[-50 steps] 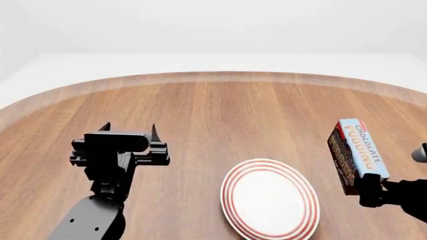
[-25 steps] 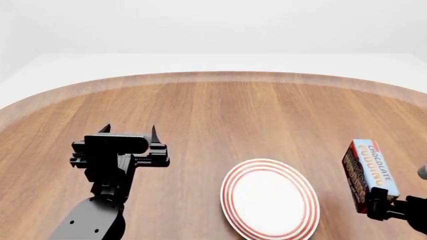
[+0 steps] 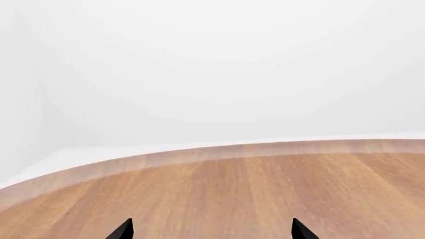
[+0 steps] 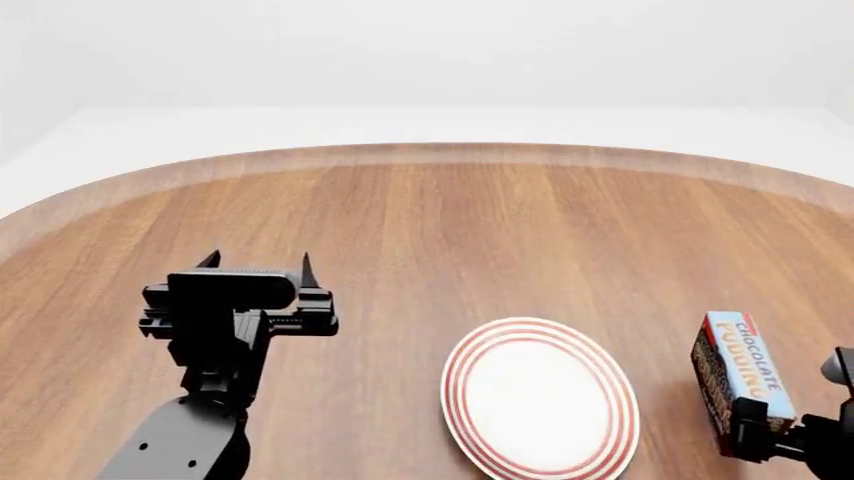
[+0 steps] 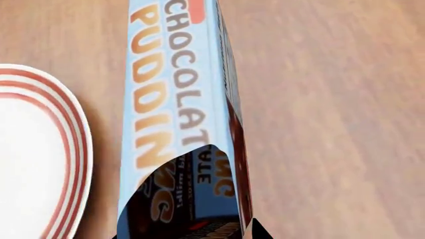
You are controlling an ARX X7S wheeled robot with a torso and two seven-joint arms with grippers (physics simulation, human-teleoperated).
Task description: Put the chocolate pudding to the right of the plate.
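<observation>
The chocolate pudding (image 4: 741, 378), a brown carton with a light blue top, sits in my right gripper (image 4: 755, 440) at the near right, just right of the plate (image 4: 541, 397). The plate is white with red rings. In the right wrist view the pudding (image 5: 176, 99) fills the middle, with the plate's rim (image 5: 69, 144) beside it and a narrow strip of table between them. The right gripper (image 5: 189, 234) is shut on the carton's near end. I cannot tell whether the carton touches the table. My left gripper (image 4: 256, 262) is open and empty, left of the plate; its fingertips (image 3: 123, 231) show over bare wood.
The round wooden table (image 4: 441, 230) stretches far behind the plate, with its curved far edge (image 3: 219, 152) against a white background. The pudding is close to the table's right side in the head view.
My right gripper has carried the pudding down and nearer, to the right, from above plate height to low beside the plate. The left arm has not moved.
</observation>
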